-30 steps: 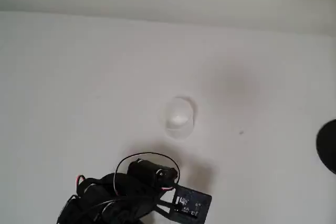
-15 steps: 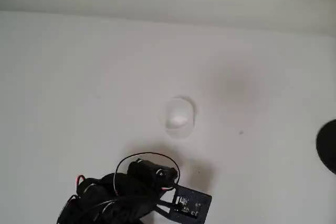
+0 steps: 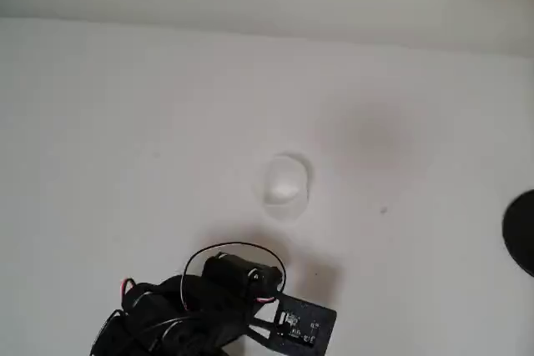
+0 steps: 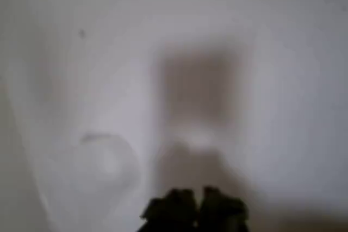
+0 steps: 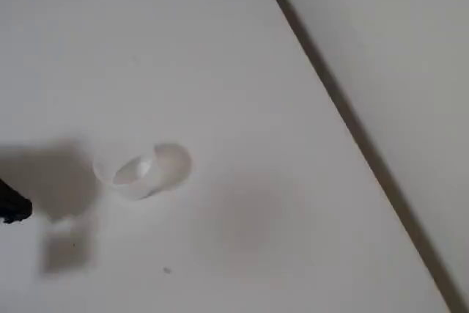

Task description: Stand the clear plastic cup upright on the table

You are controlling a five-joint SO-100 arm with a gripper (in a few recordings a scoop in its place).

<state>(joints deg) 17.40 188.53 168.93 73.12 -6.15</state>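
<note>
Because the clear plastic cup (image 3: 285,188) is almost the same tone as the white desk (image 3: 125,122), its outline can easily be misjudged, and a closing grip may be placed beside the wall instead of around it. The cup is seen lying free on the desk ahead of the hand (image 4: 194,206), a little to the left of it in the wrist view, well apart and touched by nothing. In the fixed view it appears tipped, with the round rim (image 5: 133,172) turned sideways toward the arm and the base behind it; whether it lies fully on its side cannot be settled from the overhead view. A thin, smooth, rounded wall of this kind is judged likely to roll or skid away if it is nudged off-centre, and likely to buckle or spring out if it is squeezed hard. Nothing is held by the hand; its two dark fingertips are seen close together at the bottom edge of the blurred wrist view, so they are judged to be closed or nearly so. The desk surface is matte and plain, marked by a faint greyish smudge (image 3: 371,135) and a tiny dark speck (image 3: 383,210), both to the right of the cup in the overhead view, with only the smudge beyond it. A dark round object (image 3: 521,231) is cut by the overhead view's right edge, far off to the hand's side.
</note>
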